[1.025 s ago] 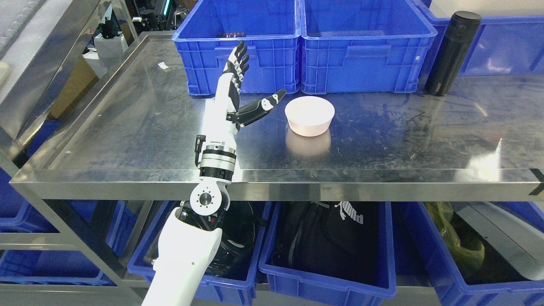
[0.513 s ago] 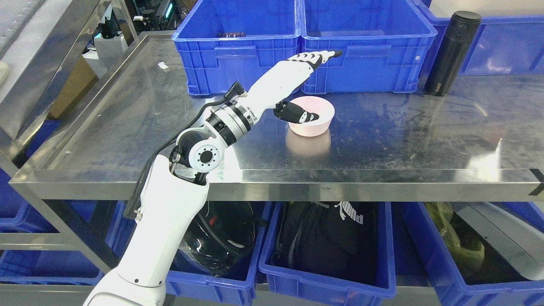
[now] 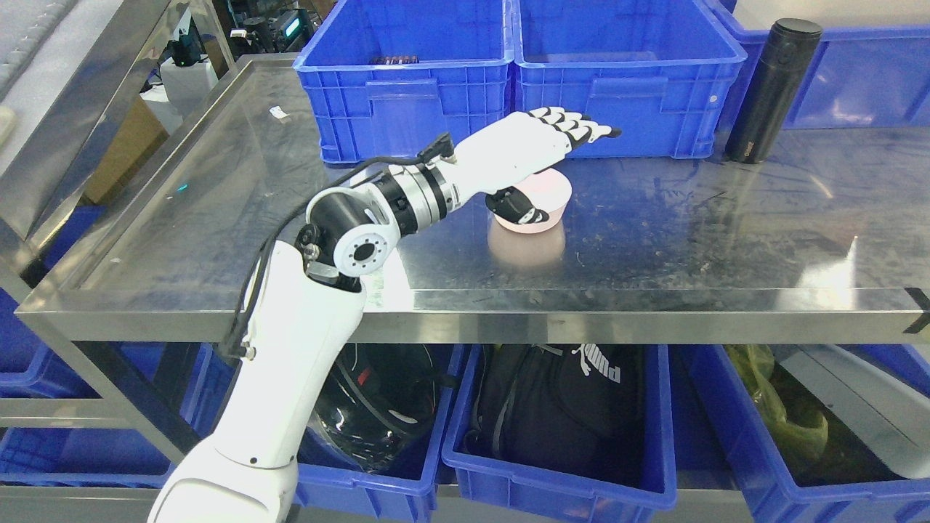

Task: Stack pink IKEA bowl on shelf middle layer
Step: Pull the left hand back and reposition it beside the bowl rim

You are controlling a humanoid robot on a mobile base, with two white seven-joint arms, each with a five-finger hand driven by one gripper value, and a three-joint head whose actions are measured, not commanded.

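1. Over the steel shelf [image 3: 218, 218], the left hand [image 3: 534, 156] hung palm-down above the pink bowl [image 3: 545, 207], fingers [image 3: 577, 127] stretched flat past the far rim and the dark thumb [image 3: 519, 207] hooked down against the near wall — spread and gripping nothing yet, as far as I could see.
2. That pose looked like the set-up for a pinch across the rim, the thumb on one side and the fingers due to curl down on the other.
3. The bowl sat upright on the shelf, just in front of the two blue crates [image 3: 508, 73]; I saw no second bowl to stack it on.
4. The left crate held something small and dark at its back wall; the right one showed nothing.
5. A black flask [image 3: 771, 87] stood well off to the right.
6. Below, blue bins [image 3: 559, 465] held dark bags and what looked like a helmet.
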